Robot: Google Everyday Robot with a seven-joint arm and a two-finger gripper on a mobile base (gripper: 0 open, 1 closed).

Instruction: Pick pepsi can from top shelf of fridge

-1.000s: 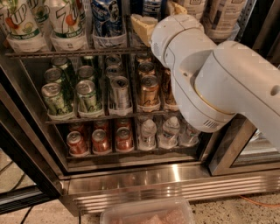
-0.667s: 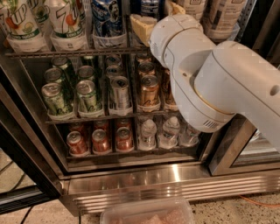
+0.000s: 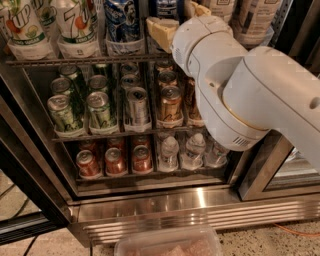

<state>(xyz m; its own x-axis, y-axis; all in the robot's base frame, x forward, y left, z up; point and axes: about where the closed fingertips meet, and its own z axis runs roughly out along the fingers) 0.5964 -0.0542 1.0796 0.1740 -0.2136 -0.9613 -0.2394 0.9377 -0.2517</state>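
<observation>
A tall dark-blue pepsi can (image 3: 122, 20) stands on the top shelf (image 3: 75, 60) of the fridge (image 3: 200, 210), right of two 7UP bottles (image 3: 75, 25). A second blue can (image 3: 167, 7) stands in the lane to its right, mostly hidden. My gripper (image 3: 181, 19) is at the top shelf, at this second can. It is open, with one cream finger (image 3: 161, 32) in front of the can's left side and the other (image 3: 201, 8) to its right. My white arm (image 3: 250, 95) covers the right half of the fridge.
The middle rack holds green cans (image 3: 100, 112), a silver can (image 3: 136, 105) and gold cans (image 3: 171, 102). The lower rack holds red cans (image 3: 115, 160) and small water bottles (image 3: 169, 152). Pale bottles (image 3: 255, 20) stand at the top right. A plastic container (image 3: 167, 245) lies on the floor.
</observation>
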